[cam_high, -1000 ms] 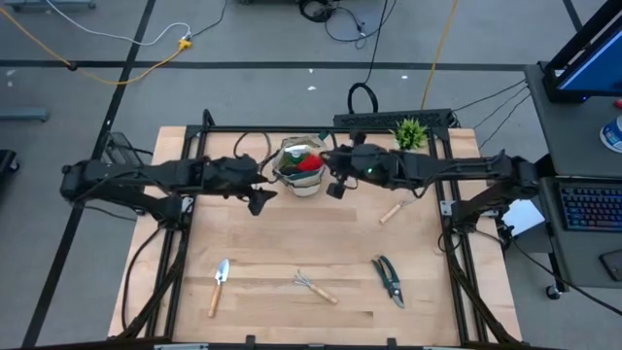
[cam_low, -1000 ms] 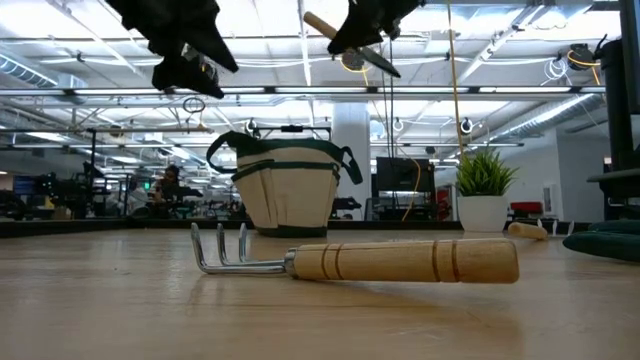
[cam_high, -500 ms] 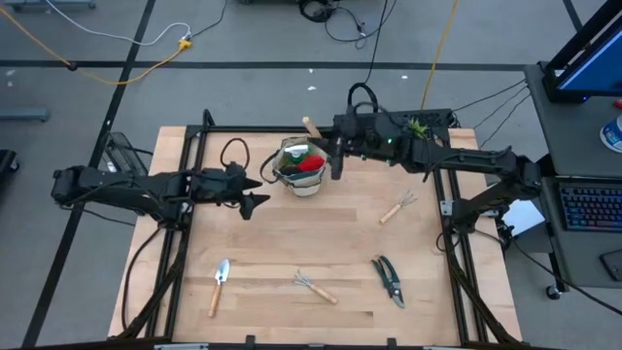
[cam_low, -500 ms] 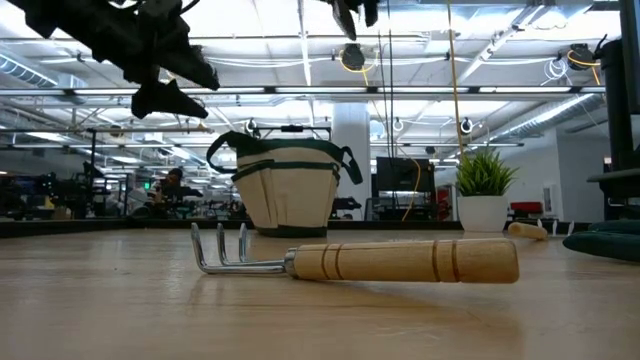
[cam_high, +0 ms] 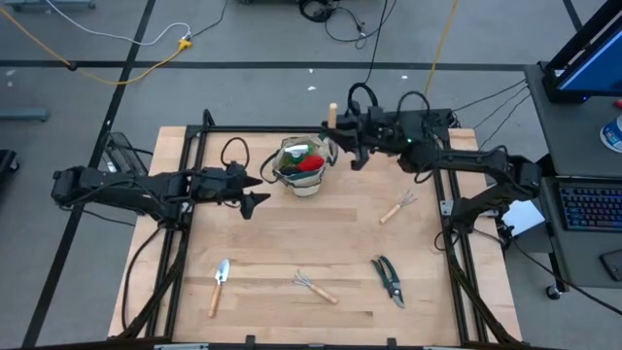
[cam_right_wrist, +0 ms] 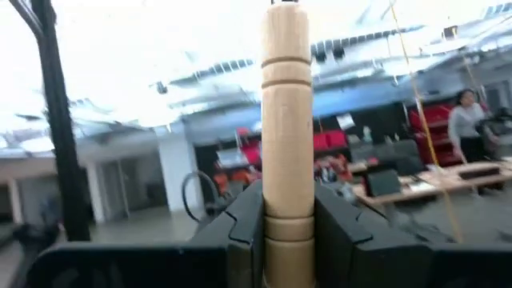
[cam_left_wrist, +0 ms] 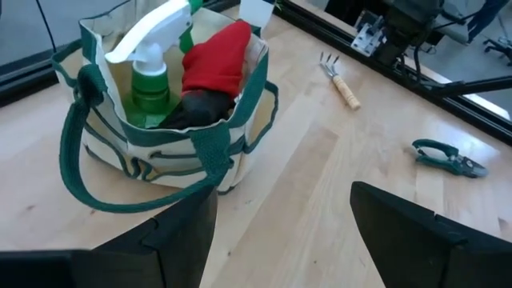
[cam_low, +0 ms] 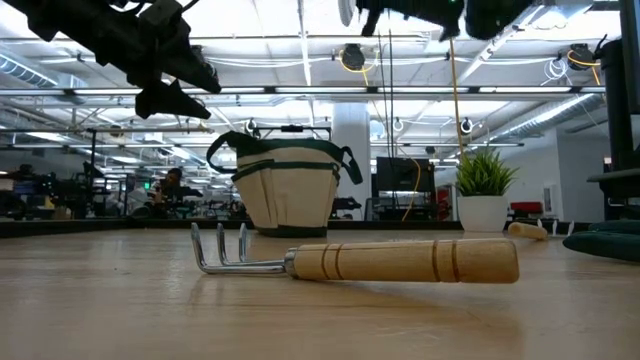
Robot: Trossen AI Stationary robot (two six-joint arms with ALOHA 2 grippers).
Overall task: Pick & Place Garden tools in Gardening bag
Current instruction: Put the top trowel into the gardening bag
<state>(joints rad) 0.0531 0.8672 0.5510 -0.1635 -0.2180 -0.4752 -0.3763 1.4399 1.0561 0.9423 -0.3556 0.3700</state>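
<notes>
the right hand point(cam_right_wrist: 286, 216) is clamped on a trowel's wooden handle point(cam_right_wrist: 286, 96), stiff, light, grippy mid-shaft; the left hand point(cam_left_wrist: 280, 232) gapes wide, holding nothing.

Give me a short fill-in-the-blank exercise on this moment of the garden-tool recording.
1. The right gripper is shut on a tool's ____ handle.
2. The spray bottle stands inside the ____.
3. The left gripper hovers beside the bag with its jaws ____.
4. The pruning shears lie on the ____.

Missing: wooden; gardening bag; open; table
</notes>
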